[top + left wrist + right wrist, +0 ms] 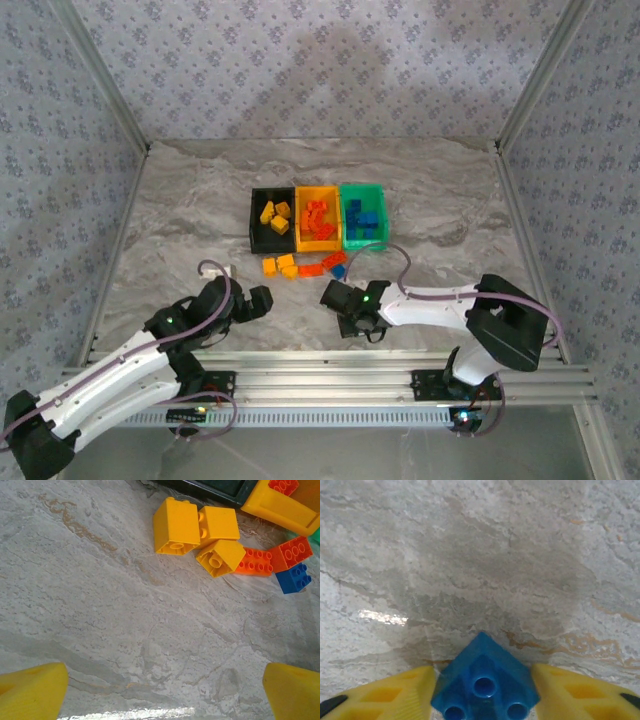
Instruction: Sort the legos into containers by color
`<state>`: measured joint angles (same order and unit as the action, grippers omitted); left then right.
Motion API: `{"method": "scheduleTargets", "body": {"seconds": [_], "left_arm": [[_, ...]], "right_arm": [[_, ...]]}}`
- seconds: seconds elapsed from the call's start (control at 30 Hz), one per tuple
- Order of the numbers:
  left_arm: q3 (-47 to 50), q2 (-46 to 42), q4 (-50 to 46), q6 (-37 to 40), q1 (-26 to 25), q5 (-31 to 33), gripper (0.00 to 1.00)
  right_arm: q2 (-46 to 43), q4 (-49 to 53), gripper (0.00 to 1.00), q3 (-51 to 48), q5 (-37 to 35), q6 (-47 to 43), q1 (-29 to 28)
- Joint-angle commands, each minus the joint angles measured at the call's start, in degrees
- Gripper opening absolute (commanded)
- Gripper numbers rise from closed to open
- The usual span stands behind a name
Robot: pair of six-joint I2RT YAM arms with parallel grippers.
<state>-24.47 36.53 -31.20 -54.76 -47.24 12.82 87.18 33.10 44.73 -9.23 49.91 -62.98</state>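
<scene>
Right pincer (482, 696) snug around blue lego (484, 672); left pincer (162, 692) agape.

On the bench (180, 200), the black bin (272, 244), orange-yellow bin (318, 245) and green bin (364, 242) stand touching in a row, holding yellow legos (275, 217), red-orange legos (318, 218) and blue legos (362, 218). Loose legos (310, 269) lie just before them, with the left gripper (262, 300) and right gripper (331, 295) on their near side.
</scene>
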Motion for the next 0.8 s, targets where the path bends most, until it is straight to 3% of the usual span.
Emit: {"method": "scheduleTargets", "body": {"seconds": [0.0,0.33,0.53,0.77], "left_arm": [[0.5,0.2,1.0,-0.6,0.4,-0.7,1.00],[1.4,0.0,2.0,-1.0,0.6,-1.4,1.00],[0.6,0.4,1.8,-0.7,0.6,-0.5,1.00],[-0.3,1.0,0.2,-1.3,0.7,-0.1,1.00]], "right_arm": [[0.8,-0.6,0.47,0.9,0.5,0.8,-0.1],[-7.3,5.3,0.38,5.1,-3.8,-2.2,2.0],[-10.7,4.2,0.38,12.8,-4.9,-10.1,15.6],[2.6,-0.1,0.38,27.3,-4.9,-13.4,28.3]]}}
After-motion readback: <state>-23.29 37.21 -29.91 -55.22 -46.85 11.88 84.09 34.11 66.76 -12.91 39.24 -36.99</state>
